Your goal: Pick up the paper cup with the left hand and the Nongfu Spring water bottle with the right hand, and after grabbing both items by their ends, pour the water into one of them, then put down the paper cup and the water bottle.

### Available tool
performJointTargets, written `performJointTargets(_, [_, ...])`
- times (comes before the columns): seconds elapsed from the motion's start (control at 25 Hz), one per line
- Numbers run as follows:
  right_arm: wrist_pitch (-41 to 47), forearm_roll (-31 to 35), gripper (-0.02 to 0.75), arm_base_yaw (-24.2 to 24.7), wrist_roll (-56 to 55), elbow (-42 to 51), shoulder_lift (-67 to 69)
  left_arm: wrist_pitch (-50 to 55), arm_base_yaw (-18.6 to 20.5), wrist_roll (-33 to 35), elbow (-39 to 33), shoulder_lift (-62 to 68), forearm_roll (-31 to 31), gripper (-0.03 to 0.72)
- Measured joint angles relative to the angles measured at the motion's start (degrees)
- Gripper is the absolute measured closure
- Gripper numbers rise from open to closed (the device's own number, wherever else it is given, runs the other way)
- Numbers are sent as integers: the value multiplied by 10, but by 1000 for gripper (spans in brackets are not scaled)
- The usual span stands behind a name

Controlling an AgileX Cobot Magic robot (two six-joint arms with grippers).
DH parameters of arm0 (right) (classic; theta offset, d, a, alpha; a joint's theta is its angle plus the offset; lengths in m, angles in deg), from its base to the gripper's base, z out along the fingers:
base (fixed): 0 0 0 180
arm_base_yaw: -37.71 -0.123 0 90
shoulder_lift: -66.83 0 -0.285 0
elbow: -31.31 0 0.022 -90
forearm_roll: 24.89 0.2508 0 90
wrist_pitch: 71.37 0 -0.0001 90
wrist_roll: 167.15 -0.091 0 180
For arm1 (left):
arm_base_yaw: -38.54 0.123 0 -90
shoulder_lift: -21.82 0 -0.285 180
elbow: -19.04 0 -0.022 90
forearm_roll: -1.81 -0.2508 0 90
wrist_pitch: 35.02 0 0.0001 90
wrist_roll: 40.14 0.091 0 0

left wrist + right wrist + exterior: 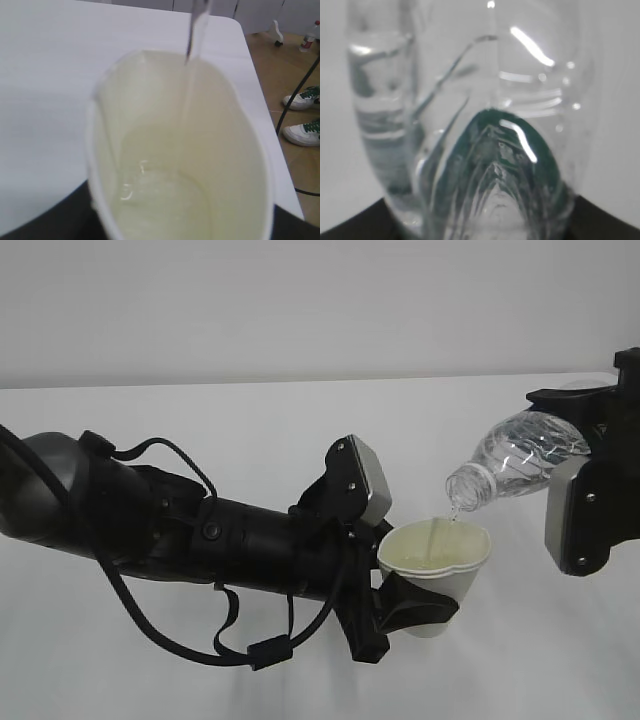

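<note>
My left gripper (402,575) is shut on the white paper cup (452,578) and holds it upright above the table. The rim is squeezed slightly oval. From the right, my right gripper (580,490) is shut on the base end of the Nongfu Spring water bottle (520,455), which is tilted neck-down over the cup. A thin stream of water (433,530) falls from the neck into the cup. The left wrist view looks into the cream inside of the cup (220,140), where the stream (196,30) lands and water (160,197) pools. The bottle (470,95) fills the right wrist view.
Under both arms lies the white table (200,410). In the left wrist view its right edge (260,115) drops to a wooden floor with white shoes (302,132), a black cable (295,95) and a small bottle (310,37).
</note>
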Motion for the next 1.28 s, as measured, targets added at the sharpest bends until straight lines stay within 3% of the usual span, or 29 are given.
performJointTargets(1.28, [0, 0, 353, 0, 2, 0, 0, 1, 0, 0, 0, 0, 11, 301])
